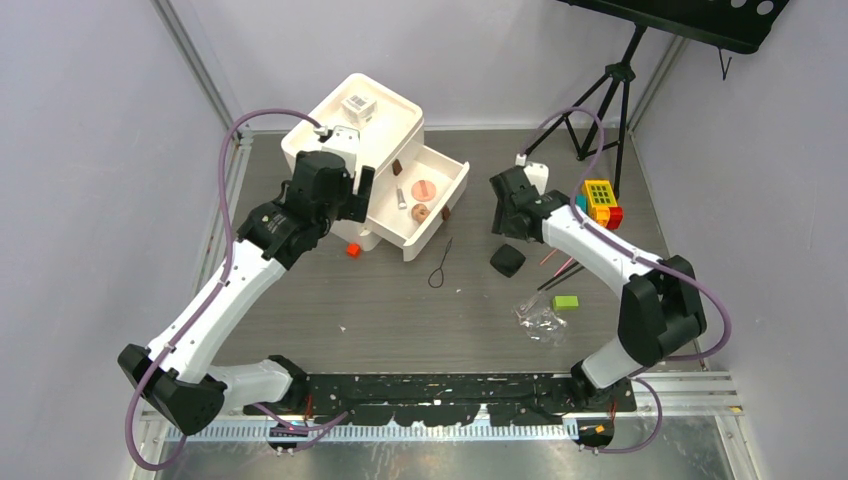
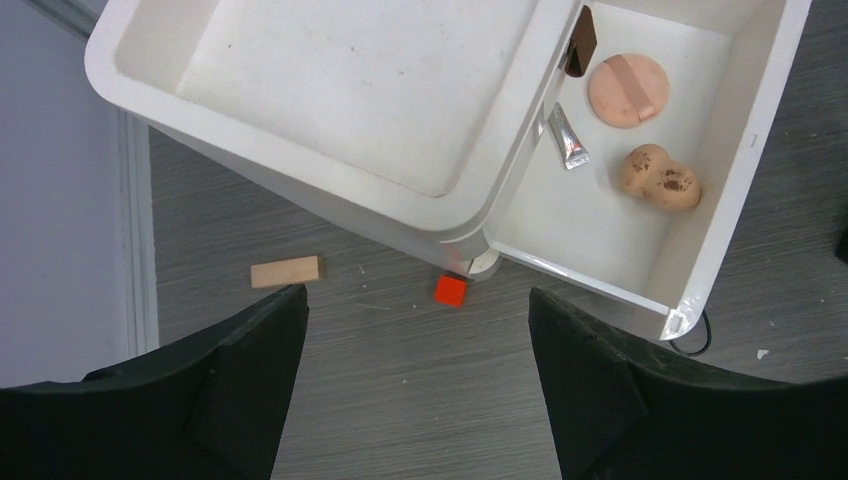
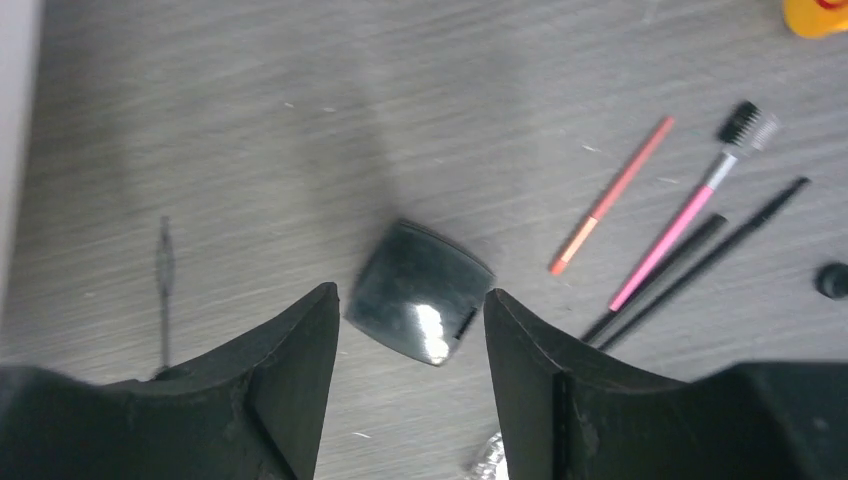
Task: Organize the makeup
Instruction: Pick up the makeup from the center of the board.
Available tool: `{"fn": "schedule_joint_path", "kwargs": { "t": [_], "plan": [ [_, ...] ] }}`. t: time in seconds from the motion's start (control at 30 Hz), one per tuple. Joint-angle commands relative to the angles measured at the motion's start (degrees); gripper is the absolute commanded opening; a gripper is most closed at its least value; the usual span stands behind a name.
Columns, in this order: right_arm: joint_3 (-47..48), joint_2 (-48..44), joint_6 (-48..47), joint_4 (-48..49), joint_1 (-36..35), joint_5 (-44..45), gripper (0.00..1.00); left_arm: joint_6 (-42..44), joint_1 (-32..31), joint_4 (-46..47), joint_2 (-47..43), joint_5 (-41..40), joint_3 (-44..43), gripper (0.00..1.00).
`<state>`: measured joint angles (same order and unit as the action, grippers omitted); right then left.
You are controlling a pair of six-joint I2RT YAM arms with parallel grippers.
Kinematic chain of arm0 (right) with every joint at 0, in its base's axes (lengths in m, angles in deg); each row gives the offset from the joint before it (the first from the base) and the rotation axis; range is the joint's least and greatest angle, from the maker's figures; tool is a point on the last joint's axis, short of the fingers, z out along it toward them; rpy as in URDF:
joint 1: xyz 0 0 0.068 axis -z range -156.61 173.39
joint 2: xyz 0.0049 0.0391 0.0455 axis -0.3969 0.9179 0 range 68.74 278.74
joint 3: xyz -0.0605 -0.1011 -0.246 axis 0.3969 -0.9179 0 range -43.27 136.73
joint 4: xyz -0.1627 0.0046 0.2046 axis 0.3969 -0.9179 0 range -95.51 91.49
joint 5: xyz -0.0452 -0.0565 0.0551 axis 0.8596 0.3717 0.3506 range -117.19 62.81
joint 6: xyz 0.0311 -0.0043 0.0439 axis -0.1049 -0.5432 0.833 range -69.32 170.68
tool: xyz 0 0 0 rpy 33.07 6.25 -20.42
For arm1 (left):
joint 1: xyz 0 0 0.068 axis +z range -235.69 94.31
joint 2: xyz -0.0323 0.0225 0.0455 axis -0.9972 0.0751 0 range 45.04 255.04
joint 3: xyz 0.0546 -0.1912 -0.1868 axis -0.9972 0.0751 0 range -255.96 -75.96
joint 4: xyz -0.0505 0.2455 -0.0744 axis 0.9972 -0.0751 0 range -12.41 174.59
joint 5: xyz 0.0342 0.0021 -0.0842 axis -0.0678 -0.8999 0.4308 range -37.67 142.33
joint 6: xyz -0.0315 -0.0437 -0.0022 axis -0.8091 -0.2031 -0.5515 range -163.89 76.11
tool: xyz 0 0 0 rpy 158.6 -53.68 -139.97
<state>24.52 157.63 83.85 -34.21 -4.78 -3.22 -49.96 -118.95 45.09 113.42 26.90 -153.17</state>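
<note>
The left tool (image 2: 418, 308) hangs over the table (image 1: 400, 300) at the front corner of the white organizer (image 1: 330, 120), its fingers wide apart and holding nothing. A small red cube (image 2: 450, 290) lies on the table just below that corner. The organizer's drawer (image 2: 722, 200) is pulled out and holds a pink round puff (image 2: 627, 90), a peach sponge (image 2: 658, 177) and a silver tube (image 2: 567, 137), each apart from the others. A clear barcoded box (image 1: 358, 105) sits in the organizer's top tray. The right tool (image 3: 410, 300) hovers with its fingers spread, and the black compact (image 1: 507, 260) lies on the table beneath the gap between them, not clamped. Just to its side lie a red pencil (image 3: 612, 195), a pink-handled brush (image 3: 690, 225) and two black pencils (image 3: 700, 265). The toy blocks (image 1: 600, 200) stand beyond the right arm.
</note>
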Motion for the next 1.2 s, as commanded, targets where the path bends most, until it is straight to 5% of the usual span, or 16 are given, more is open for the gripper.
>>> {"fn": "schedule_joint_path", "kwargs": {
  "t": [0.0,0.13,0.93,1.17],
  "plan": [
    [-3.15,-5.0,3.47,-2.97,1.01,6.18,0.63,-0.97,0.25,0.64,-0.78,1.08,-0.84,0.83],
    [-4.5,-6.14,7.57,-2.54,1.75,3.28,0.85,-0.97,0.21,0.61,-0.88,1.09,-0.97,0.83],
    [-2.63,9.9,-2.4,11.07,10.46,-13.16,0.87,-4.94,-0.11,1.86,-2.53,9.43,-0.48,0.79],
    [-5.59,11.03,-1.97,13.01,10.58,-17.58,0.87,-8.52,-7.97,3.99,-2.54,7.89,2.43,0.79]
  ]
}}
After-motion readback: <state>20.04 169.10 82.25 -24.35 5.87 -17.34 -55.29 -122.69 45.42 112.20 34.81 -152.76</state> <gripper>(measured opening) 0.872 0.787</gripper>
